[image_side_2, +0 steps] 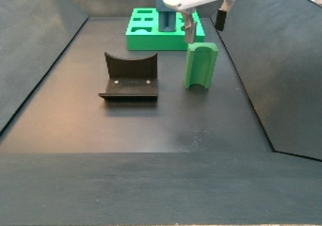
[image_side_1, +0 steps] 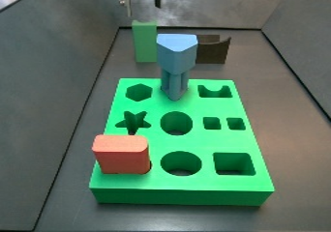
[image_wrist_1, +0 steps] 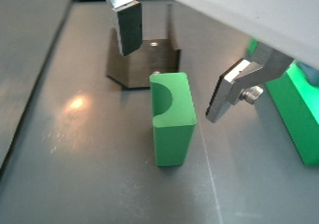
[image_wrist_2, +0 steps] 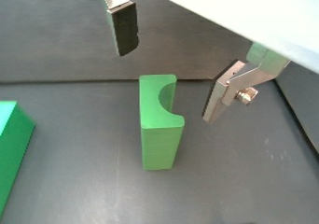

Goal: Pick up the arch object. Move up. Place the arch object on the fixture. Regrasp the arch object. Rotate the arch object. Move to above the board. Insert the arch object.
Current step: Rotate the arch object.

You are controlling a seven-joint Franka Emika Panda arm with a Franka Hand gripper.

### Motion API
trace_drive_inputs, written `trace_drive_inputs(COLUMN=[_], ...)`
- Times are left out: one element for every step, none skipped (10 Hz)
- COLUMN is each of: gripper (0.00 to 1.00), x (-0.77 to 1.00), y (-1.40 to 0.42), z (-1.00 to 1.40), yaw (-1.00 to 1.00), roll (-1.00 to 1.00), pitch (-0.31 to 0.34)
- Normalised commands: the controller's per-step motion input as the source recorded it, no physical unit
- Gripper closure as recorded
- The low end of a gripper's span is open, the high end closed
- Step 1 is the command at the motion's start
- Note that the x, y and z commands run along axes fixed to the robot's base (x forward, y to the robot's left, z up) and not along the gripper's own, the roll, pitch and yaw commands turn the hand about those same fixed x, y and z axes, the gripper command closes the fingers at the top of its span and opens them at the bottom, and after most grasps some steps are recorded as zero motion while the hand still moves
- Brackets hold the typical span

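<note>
The arch object [image_side_2: 201,65] is a green block with an arch-shaped notch. It stands upright on the dark floor, beside the fixture [image_side_2: 128,77] and not on it. It shows in both wrist views [image_wrist_1: 173,116] [image_wrist_2: 159,125] and in a side view [image_side_1: 142,41]. My gripper [image_wrist_1: 173,83] [image_wrist_2: 169,86] is open and empty, hovering above the arch object with one finger on each side of its top. The gripper also shows in both side views [image_side_1: 141,1] [image_side_2: 212,15]. The board [image_side_1: 195,168] lies flat on the floor. The fixture [image_wrist_1: 144,64] is empty.
A blue-grey peg [image_side_1: 176,67] stands upright in the board, hiding part of the fixture [image_side_1: 215,50]. A red rounded block [image_side_1: 123,154] sits in the board's corner. Grey walls enclose the floor. The board's edge shows in both wrist views [image_wrist_1: 299,111] [image_wrist_2: 10,158].
</note>
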Motion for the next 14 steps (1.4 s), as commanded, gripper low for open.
trace_drive_inputs(gripper=[0.00, 0.00, 0.00, 0.00, 0.00, 0.00, 0.00, 0.00, 0.00, 0.00, 0.00, 0.00, 0.00, 0.00], x=[0.04, 0.04, 0.04, 0.04, 0.04, 0.04, 0.04, 0.04, 0.04, 0.04, 0.04, 0.04, 0.04, 0.04], y=[0.00, 0.00, 0.00, 0.00, 0.00, 0.00, 0.00, 0.00, 0.00, 0.00, 0.00, 0.00, 0.00, 0.00], z=[-0.03, -0.03, -0.03, -0.03, -0.03, -0.03, -0.03, -0.03, -0.03, -0.03, -0.03, -0.03, -0.03, -0.03], yaw=[1.00, 1.00, 1.00, 1.00, 1.00, 1.00, 1.00, 1.00, 1.00, 1.00, 1.00, 1.00, 1.00, 1.00], roll=[0.00, 0.00, 0.00, 0.00, 0.00, 0.00, 0.00, 0.00, 0.00, 0.00, 0.00, 0.00, 0.00, 0.00], pitch=[0.003, 0.003, 0.004, 0.004, 0.004, 0.004, 0.004, 0.004, 0.004, 0.004, 0.005, 0.005, 0.005, 0.005])
